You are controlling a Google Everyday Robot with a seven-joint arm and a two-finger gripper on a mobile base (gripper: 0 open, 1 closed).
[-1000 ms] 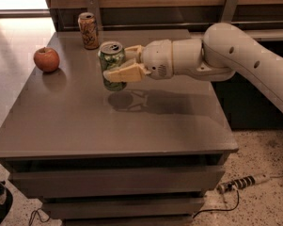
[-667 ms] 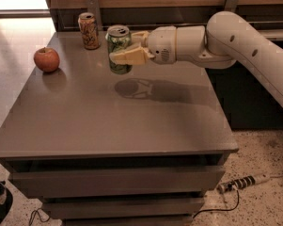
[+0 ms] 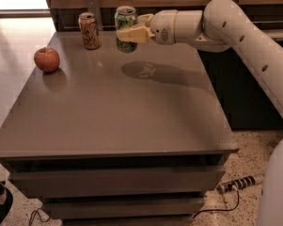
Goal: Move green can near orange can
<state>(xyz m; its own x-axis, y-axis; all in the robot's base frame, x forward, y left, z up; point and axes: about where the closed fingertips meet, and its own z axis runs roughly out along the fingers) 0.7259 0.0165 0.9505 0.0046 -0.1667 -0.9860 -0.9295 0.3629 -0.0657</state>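
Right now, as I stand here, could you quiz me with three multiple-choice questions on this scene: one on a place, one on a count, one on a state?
1. Where on the table is the apple?
A) near the left edge as pictured
B) front right corner
C) dead centre
2. How many cans show?
A) one
B) two
C) four
3. The green can is:
A) lying on its side
B) standing free
C) upright, held by the gripper

Answers:
1 A, the apple sits by that edge.
2 B, the green can and the orange can.
3 C, the fingers clasp it beside the orange can, with its shadow cast apart on the tabletop.
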